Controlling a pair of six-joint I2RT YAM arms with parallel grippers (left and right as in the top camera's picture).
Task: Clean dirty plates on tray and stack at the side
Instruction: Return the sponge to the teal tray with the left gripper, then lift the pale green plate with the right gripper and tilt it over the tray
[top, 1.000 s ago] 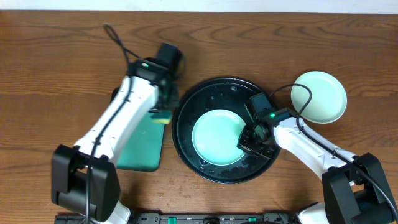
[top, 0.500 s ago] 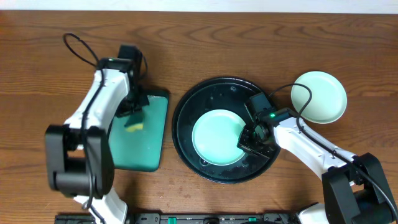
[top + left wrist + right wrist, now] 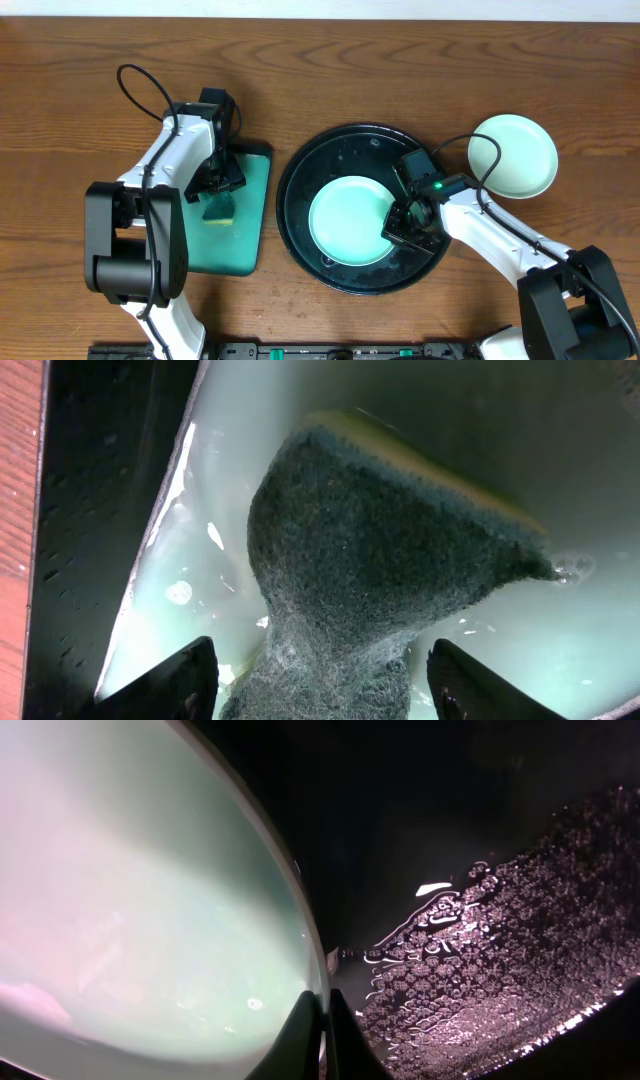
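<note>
A pale mint plate [image 3: 348, 220] lies in the round black tray [image 3: 350, 140], whose base is wet. My right gripper [image 3: 400, 226] is shut on this plate's right rim. In the right wrist view the fingertips [image 3: 322, 1032] pinch the plate's [image 3: 150, 900] edge above the beaded tray [image 3: 500, 920] floor. Another pale plate [image 3: 512, 155] rests on the wood to the right of the tray. My left gripper [image 3: 213, 190] hangs open over a sponge [image 3: 219, 209]. The left wrist view shows the sponge [image 3: 380, 560] between the spread fingers [image 3: 190, 680], touching neither.
A teal-green rectangular tray [image 3: 238, 245] left of the black tray holds the sponge in a film of water. Cables loop off both arms. Bare wood tabletop [image 3: 400, 60] runs along the back.
My left arm swung from the black tray's left edge to the teal tray carrying the sponge, then its jaws opened and the sponge lies there. The right arm has not moved.
</note>
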